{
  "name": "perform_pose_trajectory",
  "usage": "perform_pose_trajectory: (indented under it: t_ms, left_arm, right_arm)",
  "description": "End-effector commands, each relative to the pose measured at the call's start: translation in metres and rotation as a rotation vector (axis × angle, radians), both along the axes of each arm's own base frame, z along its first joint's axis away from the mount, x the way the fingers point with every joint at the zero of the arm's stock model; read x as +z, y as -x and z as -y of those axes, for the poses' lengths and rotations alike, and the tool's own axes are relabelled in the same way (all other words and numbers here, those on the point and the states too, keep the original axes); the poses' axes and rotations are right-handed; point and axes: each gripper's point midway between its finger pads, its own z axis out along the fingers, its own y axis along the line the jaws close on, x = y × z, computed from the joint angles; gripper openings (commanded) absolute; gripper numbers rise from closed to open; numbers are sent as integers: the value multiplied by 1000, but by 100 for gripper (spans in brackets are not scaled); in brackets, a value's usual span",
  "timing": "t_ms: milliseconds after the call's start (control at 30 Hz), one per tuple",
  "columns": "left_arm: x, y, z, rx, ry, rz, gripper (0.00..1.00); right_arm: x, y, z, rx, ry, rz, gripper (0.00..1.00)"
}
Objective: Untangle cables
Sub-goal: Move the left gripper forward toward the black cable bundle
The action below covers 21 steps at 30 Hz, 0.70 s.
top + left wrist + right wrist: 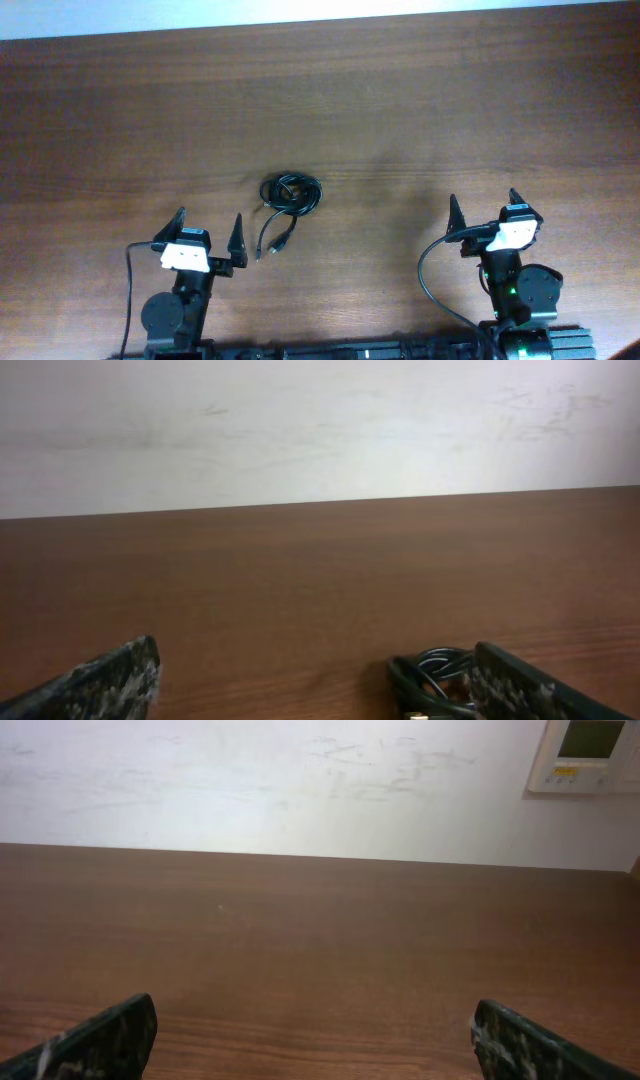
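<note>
The cables [291, 192] are seen bundled in a small black coil near the middle of the table [420, 90]. Two loose plug ends trail toward the left tool [209, 228] and end just beside it. That tool is held wide, with nothing gripped. In its wrist view the cables are partly hidden behind one finger [525, 688]. The right tool [483, 208] is likewise spread wide and empty. It is set well apart from the cables, with the table and a pale wall [300, 780] faced.

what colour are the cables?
Black. The cables show best in the overhead view, coiled on the brown table.
</note>
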Motion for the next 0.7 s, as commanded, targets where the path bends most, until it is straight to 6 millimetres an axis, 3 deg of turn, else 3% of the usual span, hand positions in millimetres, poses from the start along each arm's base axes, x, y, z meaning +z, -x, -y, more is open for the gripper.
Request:
perform_pose_trajectory:
  t_ms: [0, 167, 333, 500, 667]
  left_arm:
    - [-1, 2, 9, -52, 10, -3, 99]
    - [1, 0, 3, -18, 7, 5, 99]
    - [8, 7, 12, -71, 11, -25, 99]
    - [47, 23, 12, -68, 12, -129, 99]
    - [75, 16, 12, -69, 15, -203, 99]
  right_arm:
    - [-2, 0, 2, -12, -7, -4, 99]
    - [-2, 0, 2, -12, -7, -4, 99]
    - [-2, 0, 2, -12, -7, -4, 99]
    - [-2, 0, 2, -12, -7, -4, 99]
    - [-2, 0, 2, -12, -7, -4, 99]
